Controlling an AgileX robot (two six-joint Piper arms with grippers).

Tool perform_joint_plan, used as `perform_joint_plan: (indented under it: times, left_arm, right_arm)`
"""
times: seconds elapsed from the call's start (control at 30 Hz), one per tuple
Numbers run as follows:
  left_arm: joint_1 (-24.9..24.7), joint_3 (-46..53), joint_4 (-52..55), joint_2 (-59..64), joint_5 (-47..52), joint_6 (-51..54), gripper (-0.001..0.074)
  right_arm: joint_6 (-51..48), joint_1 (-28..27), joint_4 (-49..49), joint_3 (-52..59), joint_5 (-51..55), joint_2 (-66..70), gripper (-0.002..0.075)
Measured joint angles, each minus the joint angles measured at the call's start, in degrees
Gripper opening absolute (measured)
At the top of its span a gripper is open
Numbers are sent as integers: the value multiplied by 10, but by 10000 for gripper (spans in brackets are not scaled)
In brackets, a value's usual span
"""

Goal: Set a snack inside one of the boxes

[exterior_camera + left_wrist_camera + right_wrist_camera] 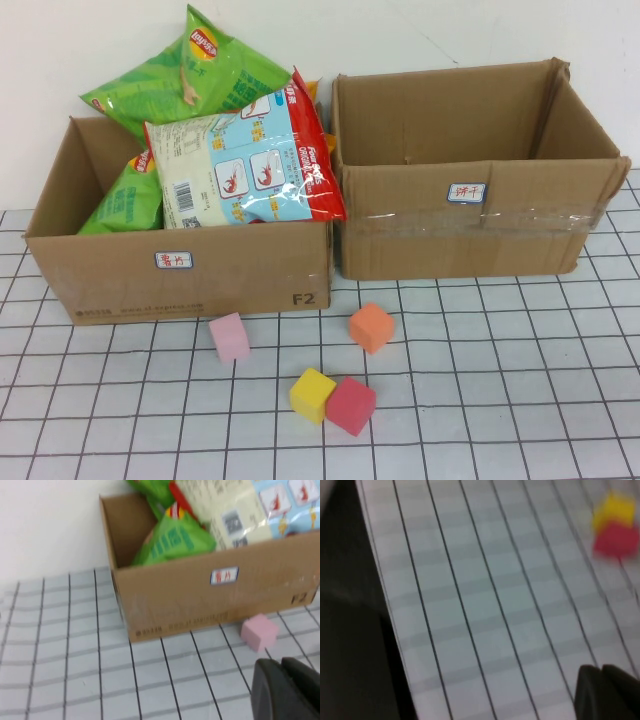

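1. Left gripper (287, 690): dark fingers close together at the edge of its wrist view, holding nothing visible; whether fully closed, I cannot tell.
2. Right gripper (605, 692): same finding, over bare gridded surface (500, 400).
3. Snack bags (245, 165) sit piled in the left box (190, 270), beyond the left fingers; the right box (470, 215) appears empty.
4. Risk: the overhanging bags could snag on the box wall or slip when lifted.
5. Foam cubes (330, 398) near the boxes narrow the approach room.
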Motion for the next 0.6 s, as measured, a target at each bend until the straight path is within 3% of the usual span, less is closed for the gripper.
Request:
perform_joint_plan:
  times: [0.13, 0.3, 0.43, 0.6]
  left_arm:
    - [0, 44, 13, -7, -17, -38, -1]
    - [0, 116, 81, -7, -96, -82, -1]
    - [0, 139, 107, -7, -172, -104, -1]
    - [0, 140, 120, -7, -190, -105, -1]
  right_arm:
    - [181, 0, -196, -4, 60, -45, -1]
    - [383, 0, -385, 24, 45, -118, -1]
    - [474, 0, -410, 68, -17, -176, -1]
    - [507, 0, -407, 119, -72, -216, -1]
